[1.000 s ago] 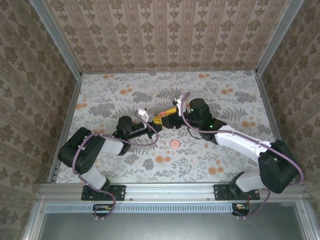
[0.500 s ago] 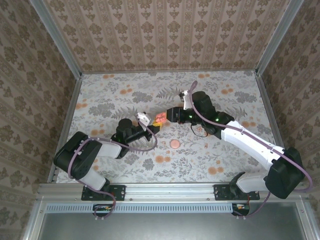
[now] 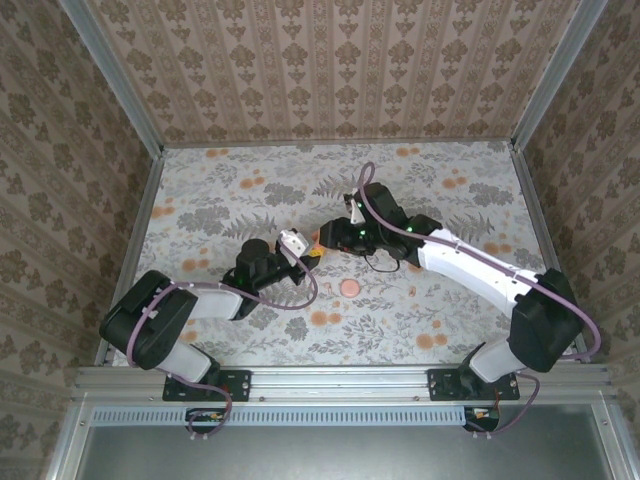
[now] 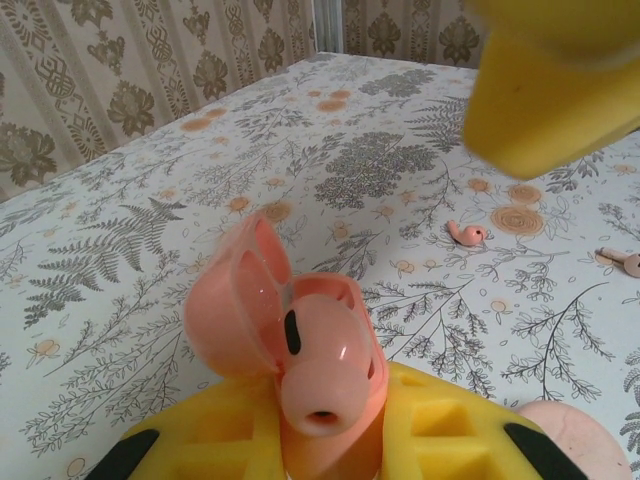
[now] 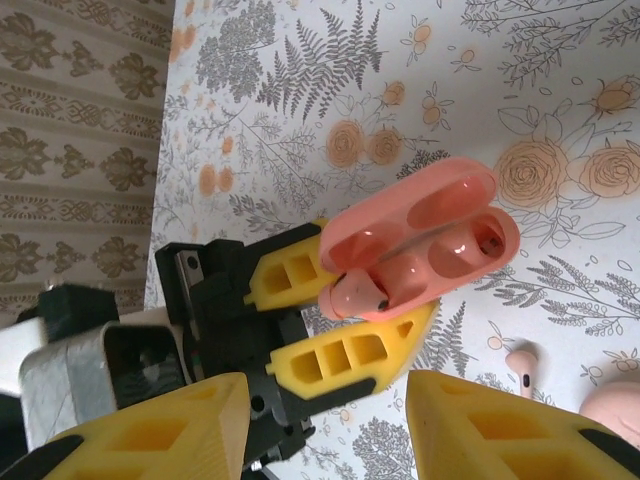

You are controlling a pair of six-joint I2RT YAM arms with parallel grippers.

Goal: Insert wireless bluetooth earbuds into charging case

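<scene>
- Left gripper (image 5: 372,298) clenched on coral-pink rounded plastic charging case (image 5: 420,240), lid open.
- Right gripper (image 5: 328,398) released, empty, near the case.
- Tiny coral-pink plastic earbud (image 5: 525,368) lies on floral tabletop (image 5: 560,80).

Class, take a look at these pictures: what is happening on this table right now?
The left gripper is clamped on the pink charging case and holds it above the table with its lid open. The right gripper hovers close by, fingers apart and nothing between them. Two earbuds lie loose on the table, one nearer the case and the other further off, and another sits in the case, not fully seated yet.
</scene>
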